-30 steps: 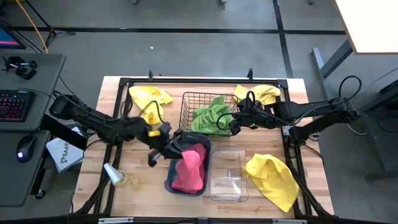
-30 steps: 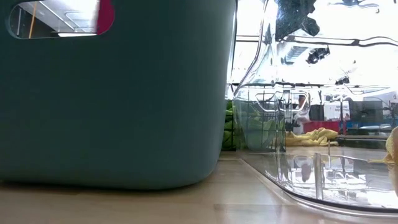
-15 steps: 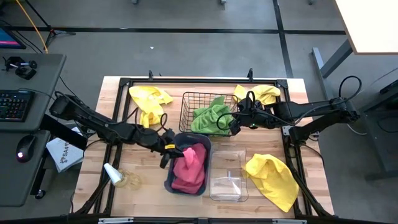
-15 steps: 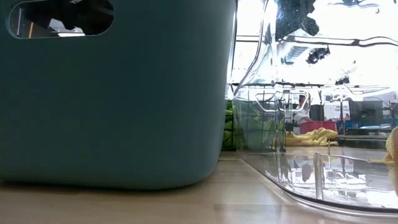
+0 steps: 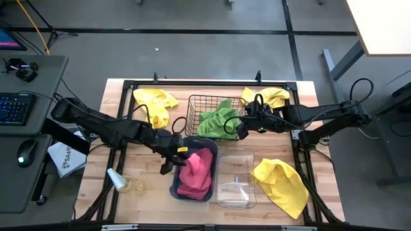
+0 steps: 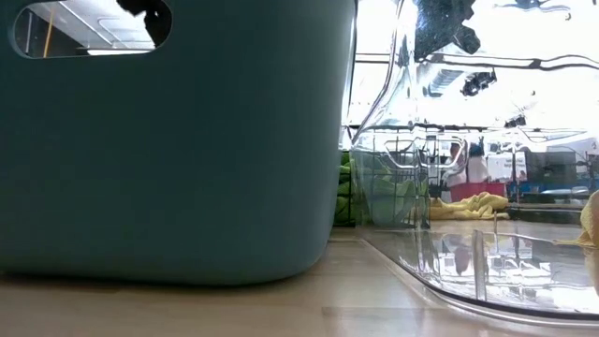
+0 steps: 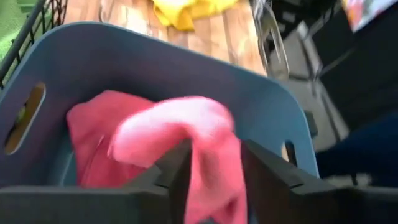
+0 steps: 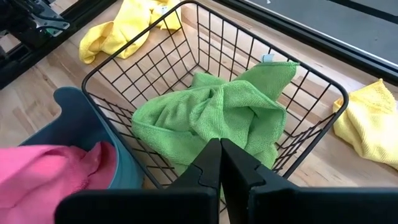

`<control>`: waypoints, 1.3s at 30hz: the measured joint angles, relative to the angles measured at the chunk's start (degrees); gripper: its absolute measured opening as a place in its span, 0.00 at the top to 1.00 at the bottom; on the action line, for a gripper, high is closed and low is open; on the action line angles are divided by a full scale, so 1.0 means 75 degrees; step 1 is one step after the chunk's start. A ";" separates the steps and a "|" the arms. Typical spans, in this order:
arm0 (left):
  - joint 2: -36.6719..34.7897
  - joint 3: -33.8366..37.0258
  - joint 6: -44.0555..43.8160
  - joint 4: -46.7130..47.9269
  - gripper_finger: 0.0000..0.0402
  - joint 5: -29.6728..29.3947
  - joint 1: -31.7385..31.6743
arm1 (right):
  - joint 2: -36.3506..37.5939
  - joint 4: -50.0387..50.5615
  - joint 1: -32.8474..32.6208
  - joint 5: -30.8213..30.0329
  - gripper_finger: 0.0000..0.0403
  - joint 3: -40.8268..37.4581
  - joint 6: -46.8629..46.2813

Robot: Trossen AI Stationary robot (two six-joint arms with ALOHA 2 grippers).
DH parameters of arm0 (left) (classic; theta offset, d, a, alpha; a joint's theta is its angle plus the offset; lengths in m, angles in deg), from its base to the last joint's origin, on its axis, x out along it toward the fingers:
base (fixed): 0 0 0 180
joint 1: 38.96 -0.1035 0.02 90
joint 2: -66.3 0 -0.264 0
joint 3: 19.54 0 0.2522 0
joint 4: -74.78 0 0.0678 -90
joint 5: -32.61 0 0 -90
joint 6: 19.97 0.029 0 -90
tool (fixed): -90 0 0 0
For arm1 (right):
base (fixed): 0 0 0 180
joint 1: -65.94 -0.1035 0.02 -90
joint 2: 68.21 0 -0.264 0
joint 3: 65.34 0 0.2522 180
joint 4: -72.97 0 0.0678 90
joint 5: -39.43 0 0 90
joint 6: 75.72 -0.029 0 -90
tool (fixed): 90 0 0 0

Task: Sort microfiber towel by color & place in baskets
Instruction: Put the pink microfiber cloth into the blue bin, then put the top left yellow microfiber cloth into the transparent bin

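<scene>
1. Left of the teal bin (image 5: pixel 176 186): yellow towel (image 5: pixel 154 102) heaped at the surface's (image 5: pixel 148 192) far left corner, well apart from the bin.
2. At the bin's left rim: left gripper (image 5: pixel 172 160), jaws apart, nothing clamped; pink towel (image 5: pixel 196 170) seen between them in the wrist view, lying loose inside the bin (image 7: pixel 155 62).
3. Just behind the bin: wire basket (image 5: pixel 192 106) holding the green towel (image 5: pixel 217 120).
4. Right of the basket: right gripper (image 5: pixel 243 126) at its right edge, jaws together (image 8: pixel 219 163), empty, pointed at the green towel (image 8: pixel 211 115).
5. Right of the bin, touching it: clear bin (image 5: pixel 236 187), apparently still empty.
6. Further right: second yellow towel (image 5: pixel 281 183) beside the clear bin, third (image 5: pixel 270 96) behind the right gripper.
7. Step in hand, judged: pink drop just finished; green sorted too.
8. Next, likely: lift clear of the bin, reach for a yellow towel, pinch a fold, carry to the clear bin.
</scene>
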 joint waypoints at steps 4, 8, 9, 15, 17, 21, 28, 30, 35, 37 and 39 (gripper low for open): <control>0.0001 -0.0893 0.0718 0.1474 0.57 0.0307 0.0000 | 0.0000 0.0000 0.0000 0.0083 1.00 -0.0001 0.0000; 0.0001 -0.1829 0.1638 0.3124 0.51 -0.0356 0.0000 | 0.0000 0.0001 0.0000 0.0145 1.00 -0.0003 0.0000; -0.0002 -0.2046 0.1802 0.3511 0.51 -0.0846 0.0000 | 0.0000 0.0003 0.0000 0.0149 1.00 -0.0001 0.0000; -0.0008 -0.2202 0.0964 0.5547 0.50 -0.3396 -0.0640 | 0.0000 0.0003 0.0000 0.0169 1.00 -0.0003 0.0000; -0.0008 -0.1763 0.0728 0.5951 0.50 -0.3172 -0.1172 | 0.0000 0.0003 0.0000 0.0167 1.00 -0.0002 0.0000; 0.0004 -0.0701 0.0897 0.5985 0.50 -0.2647 -0.2445 | 0.0000 0.0003 0.0000 0.0167 1.00 0.0000 0.0000; 0.0001 0.0463 0.0939 0.5011 0.50 -0.2833 -0.4741 | 0.0000 -0.0006 0.0000 0.0167 1.00 -0.0001 -0.0003; -0.0002 0.0655 0.1031 0.4638 0.50 -0.2894 -0.5182 | 0.0000 -0.0069 0.0000 0.0167 1.00 0.0000 -0.0003; 0.0064 0.1158 0.1468 0.3772 0.50 -0.2175 -0.5861 | 0.0000 -0.0174 0.0000 0.0165 1.00 0.0000 -0.0032; 0.0163 0.1290 0.1469 0.3530 0.50 -0.2206 -0.5988 | 0.0000 -0.0172 0.0000 0.0166 1.00 0.0000 -0.0144; 0.0314 0.1395 0.1472 0.3334 0.50 -0.2181 -0.6079 | 0.0000 -0.0172 0.0000 0.0164 1.00 -0.0003 -0.0152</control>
